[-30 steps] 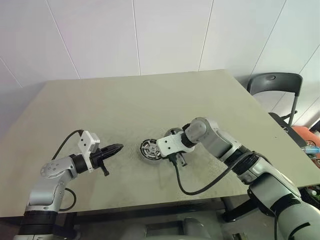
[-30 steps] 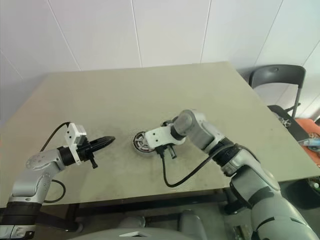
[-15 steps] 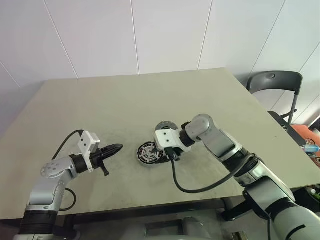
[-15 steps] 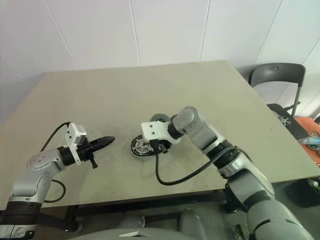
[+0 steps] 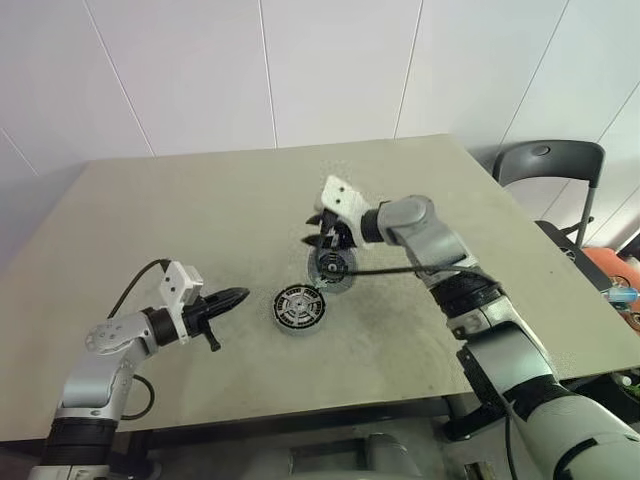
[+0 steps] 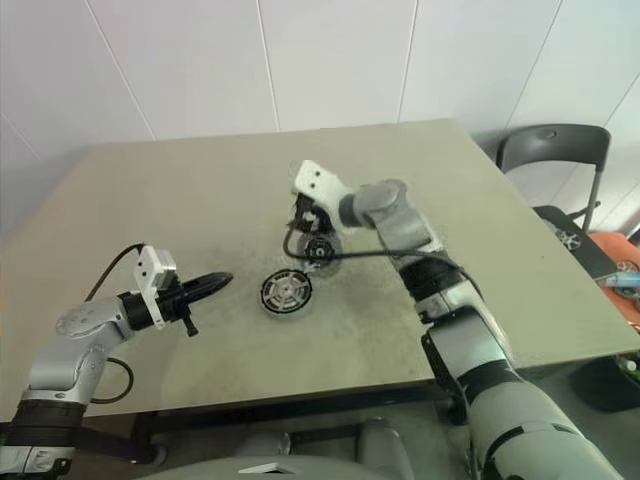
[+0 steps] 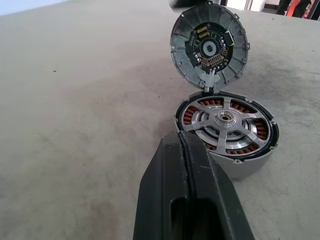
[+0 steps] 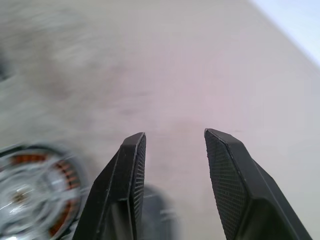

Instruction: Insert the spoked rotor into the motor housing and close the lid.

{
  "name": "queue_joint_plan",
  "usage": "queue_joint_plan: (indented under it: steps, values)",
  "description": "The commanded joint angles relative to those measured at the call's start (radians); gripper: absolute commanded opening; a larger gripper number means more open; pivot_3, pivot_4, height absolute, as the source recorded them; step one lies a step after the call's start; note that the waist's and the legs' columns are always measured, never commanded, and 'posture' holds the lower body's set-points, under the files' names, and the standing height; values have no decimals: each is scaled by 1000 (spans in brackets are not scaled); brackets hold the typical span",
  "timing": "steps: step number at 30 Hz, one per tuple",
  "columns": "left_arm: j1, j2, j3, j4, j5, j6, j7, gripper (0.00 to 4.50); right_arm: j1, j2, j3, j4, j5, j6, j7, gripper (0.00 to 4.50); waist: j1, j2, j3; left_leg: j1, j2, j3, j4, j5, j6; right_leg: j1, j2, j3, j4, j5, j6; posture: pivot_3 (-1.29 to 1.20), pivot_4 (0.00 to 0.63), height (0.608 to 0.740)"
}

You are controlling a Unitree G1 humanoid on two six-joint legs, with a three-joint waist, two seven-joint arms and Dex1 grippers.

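On the beige table (image 5: 180,210), round dark-rimmed copper-wound motor housing (image 5: 300,308) holds the silvery spoked rotor (image 7: 223,118); grey round lid (image 5: 332,268) stands on edge just beside it. Right gripper (image 8: 172,137) spread, empty; left gripper (image 7: 181,142) pressed together.

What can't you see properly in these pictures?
- What keeps the lid standing up: in the left wrist view its top reaches the picture's edge; in the eye views it is too small to tell, just below the right gripper.
- The motor housing: in the right wrist view it is blurred and cut off by the edge.
- The chair: in the eye views it is partly hidden behind the table.
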Motion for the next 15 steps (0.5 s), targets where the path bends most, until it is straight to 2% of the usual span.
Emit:
queue_joint_plan:
  steps: [1, 3, 7, 12, 15]
  values:
    - [-16, 6, 8, -6, 0, -17, -2, 0, -53, 12, -61, 21, 30, -20, -34, 1777, -2, 0, 0, 0, 0, 0, -1, 0, 0, -1, 0, 0, 0, 0, 0, 0, 0, 740]
    - [-16, 6, 8, -4, -1, -18, -3, 0, -67, 3, -72, 45, 20, -41, -55, 1344, -4, 0, 0, 0, 0, 0, -4, 0, 0, -3, -1, 0, 0, 0, 0, 0, 0, 740]
    - [-18, 5, 7, -1, -1, -21, -4, 0, -92, -61, -33, 146, -80, -176, -117, 15, -14, 0, 0, -2, 0, 0, -6, 0, 0, -5, -1, 0, 0, 0, 0, 0, 0, 740]
    - [-19, 3, 7, 6, -3, -27, -7, 0, -103, -129, -23, 259, -118, -246, -90, 15, -21, 0, 0, -2, 0, 2, -6, 0, 0, -5, -1, 0, -1, 0, 0, 0, 0, 740]
    - [-18, 3, 9, 8, -5, -31, -9, 0, -53, -168, 20, 228, -127, -271, 30, 15, -23, 0, 0, -2, 0, 2, -6, 0, 0, -5, -1, 0, -1, 0, 0, 0, 0, 740]
